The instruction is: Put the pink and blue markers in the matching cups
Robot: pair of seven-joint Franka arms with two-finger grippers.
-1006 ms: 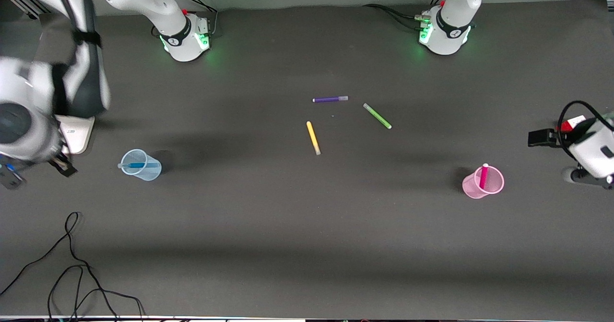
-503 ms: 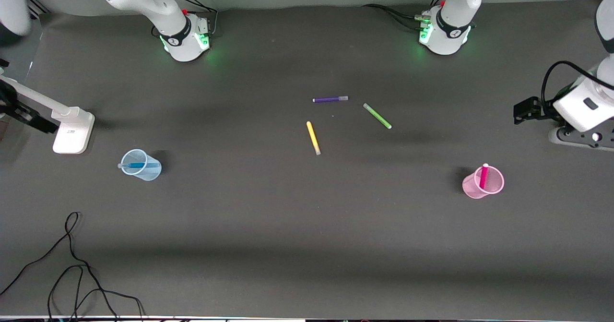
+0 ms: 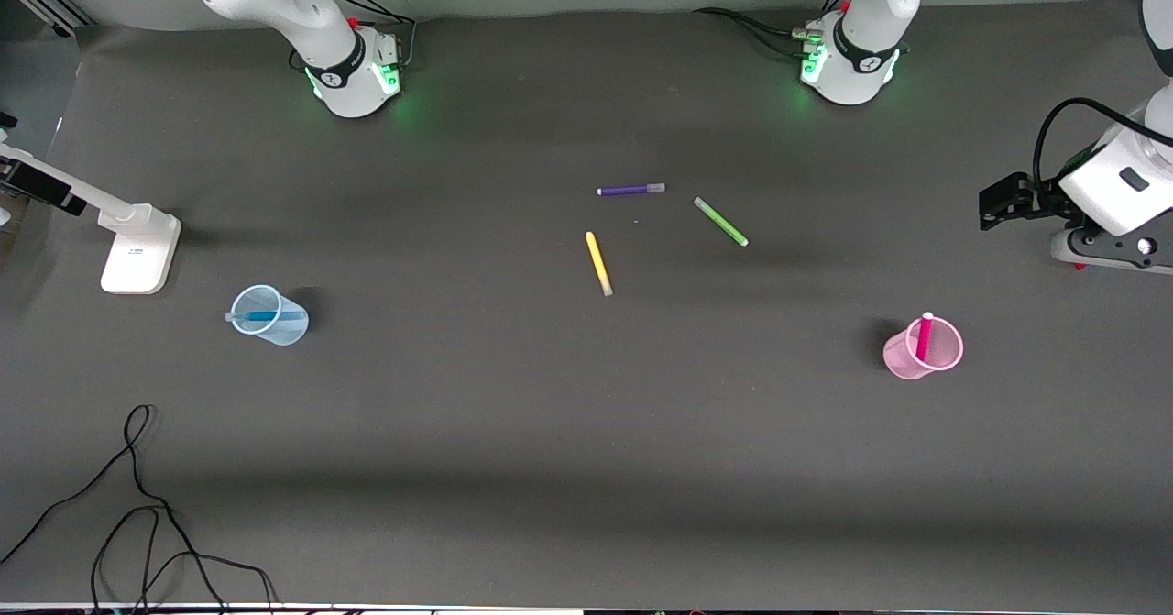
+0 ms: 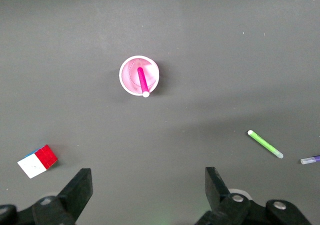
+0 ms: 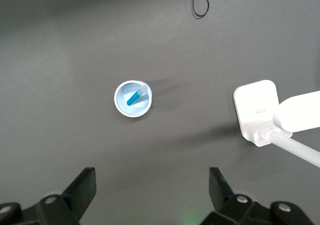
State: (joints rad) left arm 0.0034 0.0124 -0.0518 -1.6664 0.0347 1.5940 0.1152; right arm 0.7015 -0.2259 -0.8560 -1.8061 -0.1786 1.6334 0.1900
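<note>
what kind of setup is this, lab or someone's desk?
Likely a robotics lab bench: two arm bases bolted along a dark-matted table, a white camera stand at the right arm's end, loose cables on the mat.

The dark grey table carries a pink cup, a blue cup, purple, green and yellow markers, a white stand, a colour cube and a black cable.

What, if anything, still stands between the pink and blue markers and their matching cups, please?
Nothing visible does. The pink marker already stands in the pink cup, and the blue marker rests in the blue cup. Both open grippers, left and right, are high above them.
</note>
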